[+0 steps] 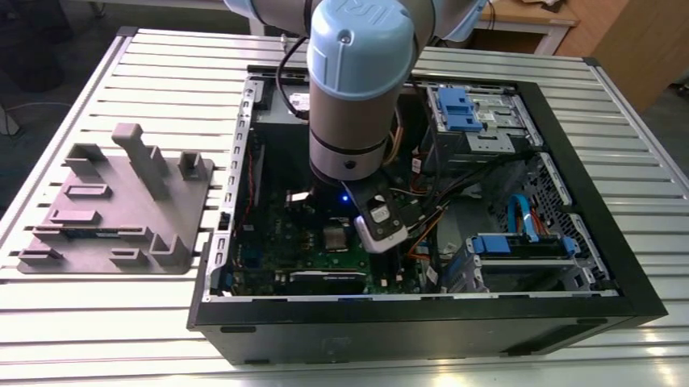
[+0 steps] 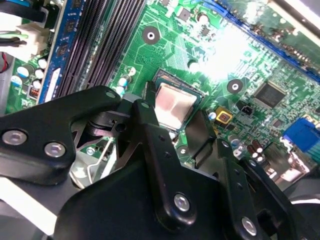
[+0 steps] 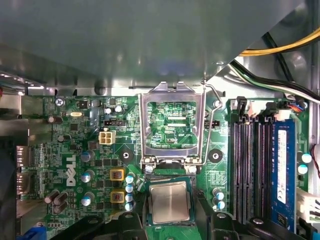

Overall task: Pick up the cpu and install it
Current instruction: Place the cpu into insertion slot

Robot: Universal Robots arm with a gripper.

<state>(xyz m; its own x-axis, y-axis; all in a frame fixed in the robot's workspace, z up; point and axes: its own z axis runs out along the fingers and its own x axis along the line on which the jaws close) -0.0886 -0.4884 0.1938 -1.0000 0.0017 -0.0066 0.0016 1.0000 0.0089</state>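
Observation:
The cpu point(image 3: 170, 202), a small silvery-beige square chip, lies flat in the dark socket on the green motherboard point(image 3: 75, 150), just below the raised silver socket frame point(image 3: 172, 125). My gripper point(image 3: 170, 220) hangs directly over it. In the second wrist view the black fingers point(image 2: 145, 117) stand on either side of the cpu point(image 2: 172, 107), and a thin dark strip of socket shows between chip and finger. The gripper point(image 2: 172, 120) looks open, with nothing lifted. In the exterior view the gripper point(image 1: 361, 234) reaches down inside the case, next to the pale cpu point(image 1: 337, 238).
The open black computer case point(image 1: 603, 298) lies on a slatted metal table point(image 1: 129, 322). A grey plastic tray point(image 1: 119, 201) sits at the exterior view's left. Long black memory slots point(image 3: 250, 165) run beside the socket. Cables point(image 3: 280, 60) and blue drive brackets point(image 1: 517, 246) crowd the case.

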